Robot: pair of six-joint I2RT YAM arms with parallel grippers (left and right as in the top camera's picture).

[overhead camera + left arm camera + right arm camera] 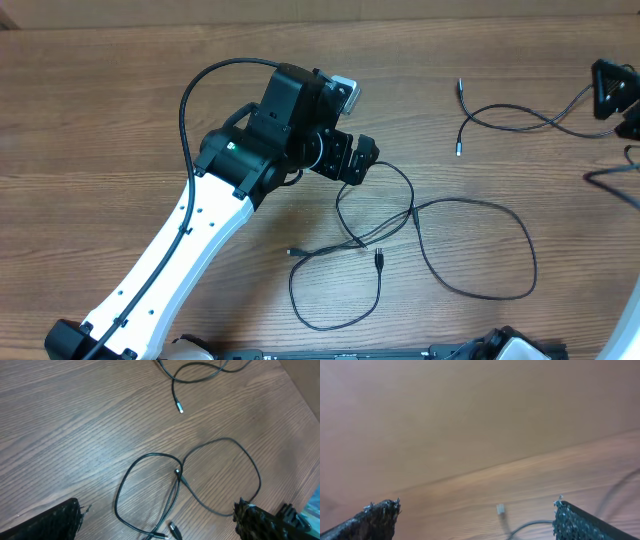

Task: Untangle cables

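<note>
Thin black cables lie in loose loops on the wooden table. One tangled group (415, 215) sits at the centre, with two plug ends (378, 258) near its lower loop. My left gripper (358, 160) hovers open just above and left of it. In the left wrist view the crossing (178, 474) and the plug ends (172, 530) lie between the open fingers (157, 510). A separate cable (520, 120) lies at the upper right, its silvery tip (180, 408) towards the middle. My right gripper (612, 90) is open and empty near that cable's right end; a blurred plug (500, 509) shows between its fingers (477, 505).
The white left arm (190, 250) crosses the lower left of the table, with its own thicker black cable (190, 100) arching over it. The table's far edge (320, 18) runs along the top. The right arm's black cable (610, 180) lies at the right edge.
</note>
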